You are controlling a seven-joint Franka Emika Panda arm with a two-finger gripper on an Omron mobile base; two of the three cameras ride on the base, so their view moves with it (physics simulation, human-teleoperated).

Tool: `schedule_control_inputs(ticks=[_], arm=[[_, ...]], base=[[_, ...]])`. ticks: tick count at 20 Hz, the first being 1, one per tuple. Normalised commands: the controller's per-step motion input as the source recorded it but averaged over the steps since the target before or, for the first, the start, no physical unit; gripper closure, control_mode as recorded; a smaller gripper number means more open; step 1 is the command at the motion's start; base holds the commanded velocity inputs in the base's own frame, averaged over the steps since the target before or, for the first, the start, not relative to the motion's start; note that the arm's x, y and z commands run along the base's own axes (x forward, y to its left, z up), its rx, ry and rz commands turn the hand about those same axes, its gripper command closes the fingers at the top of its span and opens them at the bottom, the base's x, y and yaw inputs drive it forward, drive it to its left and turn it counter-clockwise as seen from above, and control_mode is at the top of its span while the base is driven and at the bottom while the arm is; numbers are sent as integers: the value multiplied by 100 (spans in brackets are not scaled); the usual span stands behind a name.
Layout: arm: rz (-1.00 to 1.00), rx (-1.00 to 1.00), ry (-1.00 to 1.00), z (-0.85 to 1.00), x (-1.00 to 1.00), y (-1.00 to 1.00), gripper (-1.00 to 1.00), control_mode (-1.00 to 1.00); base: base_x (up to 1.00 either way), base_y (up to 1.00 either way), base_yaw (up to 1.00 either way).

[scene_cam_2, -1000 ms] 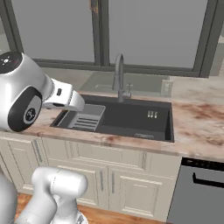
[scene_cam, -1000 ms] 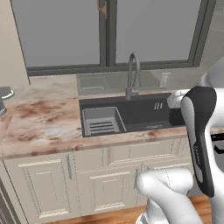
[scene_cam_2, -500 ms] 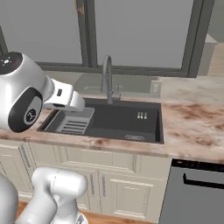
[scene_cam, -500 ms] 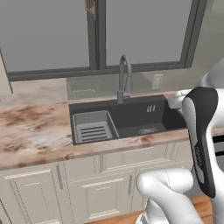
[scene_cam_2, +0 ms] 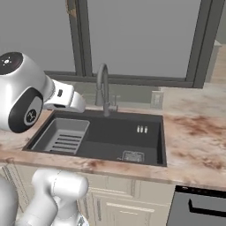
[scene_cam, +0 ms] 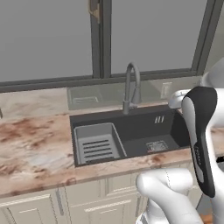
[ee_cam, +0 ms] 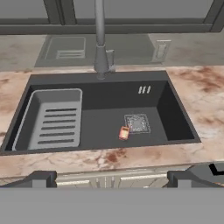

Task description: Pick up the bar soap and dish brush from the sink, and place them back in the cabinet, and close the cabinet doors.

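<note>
View shifted; jaws wide, empty above sink [ee_cam: 175, 113].

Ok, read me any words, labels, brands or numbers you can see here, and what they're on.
No readable text anywhere.
The sink, faucet, rack and bar soap carry no lettering.
A small mark on the robot's joint cap in the right base view is too blurred to read.

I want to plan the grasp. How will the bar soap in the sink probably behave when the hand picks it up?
The bar soap looks like a small solid block, so it is probably stiff and light. It lies flat on the sink floor beside the drain, so it should not roll, but it may slide on the smooth bottom. Being so small, it could slip from the hand.
</note>
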Motion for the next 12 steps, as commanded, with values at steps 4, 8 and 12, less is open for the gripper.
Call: schedule_control_inputs(ticks=[4, 8, 12], arm=[[0, 0, 0, 0, 0, 0, -100, 100], [0, 0, 0, 0, 0, 0, -100, 100], [0, 0, 0, 0, 0, 0, -100, 100]], base=[[19, -34, 0], [0, -43, 0], [5, -32, 0]])
